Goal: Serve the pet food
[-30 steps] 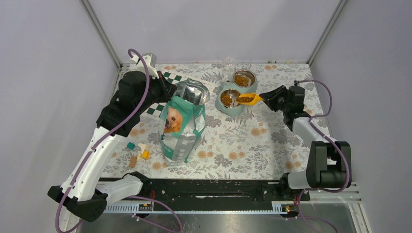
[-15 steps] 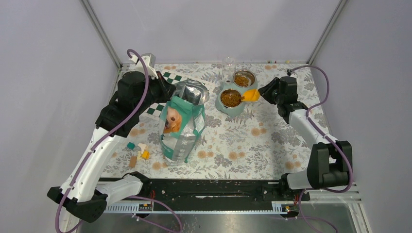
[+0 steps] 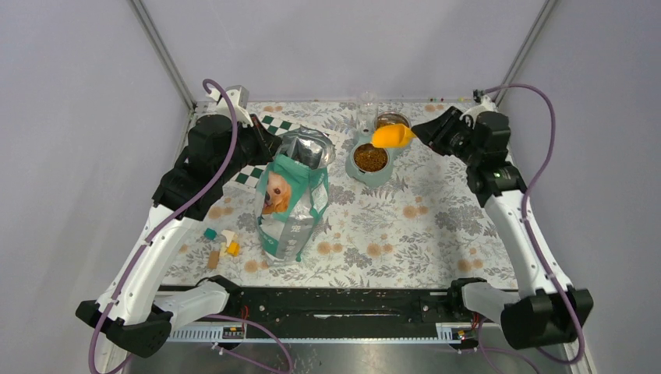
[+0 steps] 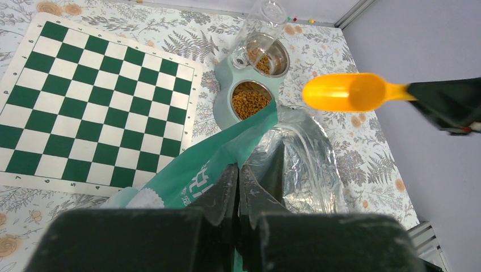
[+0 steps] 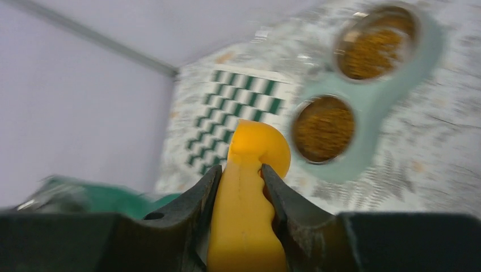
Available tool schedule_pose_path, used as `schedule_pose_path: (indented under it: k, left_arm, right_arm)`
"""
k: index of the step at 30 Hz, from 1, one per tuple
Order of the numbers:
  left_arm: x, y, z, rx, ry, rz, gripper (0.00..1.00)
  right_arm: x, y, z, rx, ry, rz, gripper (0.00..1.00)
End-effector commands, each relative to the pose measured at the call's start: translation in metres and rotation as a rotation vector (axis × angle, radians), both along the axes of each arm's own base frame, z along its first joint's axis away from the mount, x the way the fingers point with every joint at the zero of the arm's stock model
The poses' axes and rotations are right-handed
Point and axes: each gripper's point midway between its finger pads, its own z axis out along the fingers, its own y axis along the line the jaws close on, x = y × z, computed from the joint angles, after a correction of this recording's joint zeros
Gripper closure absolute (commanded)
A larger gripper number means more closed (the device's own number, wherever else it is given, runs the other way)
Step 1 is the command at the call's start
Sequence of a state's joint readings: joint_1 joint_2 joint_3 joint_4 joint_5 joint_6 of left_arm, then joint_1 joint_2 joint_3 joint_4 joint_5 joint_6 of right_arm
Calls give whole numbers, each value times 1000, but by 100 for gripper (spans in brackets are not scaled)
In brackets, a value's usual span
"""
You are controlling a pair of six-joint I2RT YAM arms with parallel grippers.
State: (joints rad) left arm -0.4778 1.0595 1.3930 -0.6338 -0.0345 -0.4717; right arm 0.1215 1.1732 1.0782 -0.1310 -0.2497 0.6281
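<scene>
We saw the table [image 3: 436, 226], spread with a flowered cloth, and both arms reached over its far half. The tall green bag [image 3: 292, 206] stood upright left of centre with its silver-lined mouth open toward the ceiling. The left gripper [image 4: 238, 175] was closed tight on the bag's top rim, green outside on one side of the fingers and silver lining on the other. A green and white chessboard [image 4: 85, 96] lay flat behind and to the left of the bag.

Just right of the bag's mouth sat the pale green feeder [image 3: 372, 176], with a clear bottle [image 4: 264, 22] standing at its far end. Its long axis ran from near-left to far-right in the overhead view.

The right gripper [image 5: 241, 175] was clamped on the handle of the orange scoop [image 3: 392, 136]. The scoop hung in the air above the feeder's far bowl, lying roughly level, handle toward the right and cup toward the left.

The pet food [image 3: 370, 158] lay in the feeder's two round bowls, one heap in each. Neither heap pointed any way of its own; together they lined up along the feeder's axis.
</scene>
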Motion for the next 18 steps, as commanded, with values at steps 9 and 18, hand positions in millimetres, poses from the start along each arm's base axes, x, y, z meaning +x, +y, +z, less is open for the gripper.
schedule_pose_path:
  k: [9, 18]
  left_arm:
    - [-3, -15, 60, -150, -163, -71, 100]
    - [-9, -27, 61, -210, -155, -128, 100]
  right_arm:
    - [-121, 76, 172, 275, -391, 463, 100]
    - [-122, 119, 137, 47, -225, 485, 100]
